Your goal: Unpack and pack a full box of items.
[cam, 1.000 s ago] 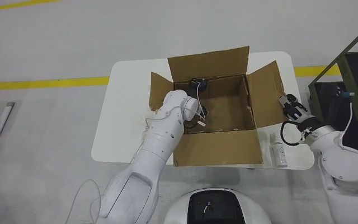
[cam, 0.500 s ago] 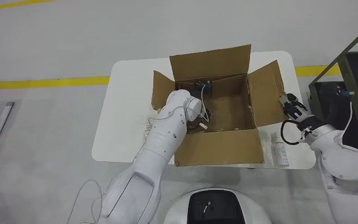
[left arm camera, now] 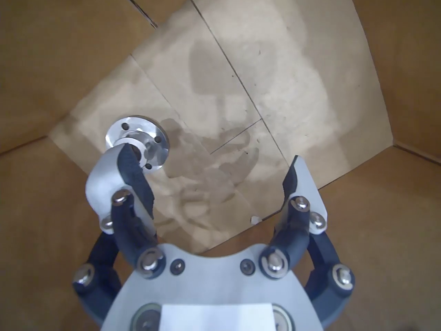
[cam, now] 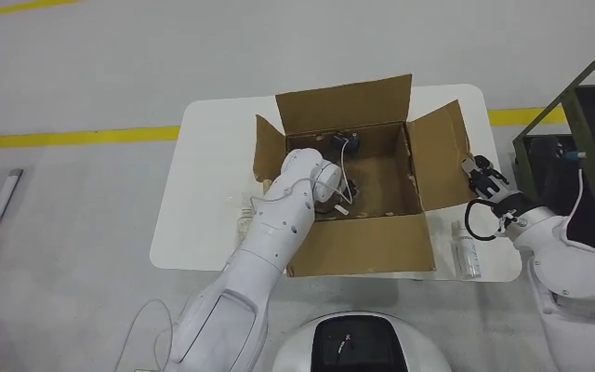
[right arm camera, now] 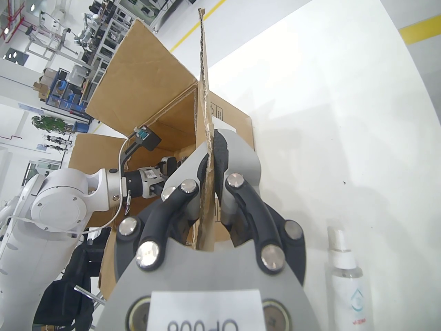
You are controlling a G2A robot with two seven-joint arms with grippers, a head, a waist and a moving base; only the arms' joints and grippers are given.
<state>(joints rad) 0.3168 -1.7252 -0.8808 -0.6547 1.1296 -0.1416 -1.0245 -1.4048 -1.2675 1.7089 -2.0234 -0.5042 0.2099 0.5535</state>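
An open cardboard box [cam: 372, 181] sits mid-table with all flaps spread. My left gripper [left arm camera: 215, 170] hangs open inside it, above the box floor [left arm camera: 268, 80]. A round silver metal flange [left arm camera: 137, 141] lies on that floor right beside one fingertip, nothing between the fingers. The left arm [cam: 302, 191] leans in over the box's left wall. My right gripper [right arm camera: 210, 160] is shut on the edge of the box's right flap [right arm camera: 203, 87], seen at the flap's outer edge [cam: 444, 153] in the top view. A clear spray bottle [cam: 466, 249] lies on the table near the right arm.
The white table [cam: 209, 186] has bare room left of the box. Small pale items [cam: 244, 206] lie by the box's left side. A dark green rack [cam: 558, 130] stands off the table's right end. The spray bottle [right arm camera: 349, 277] lies close to my right wrist.
The left arm has reached slightly further into the box, and the box has shifted a little. The right gripper keeps its hold on the flap.
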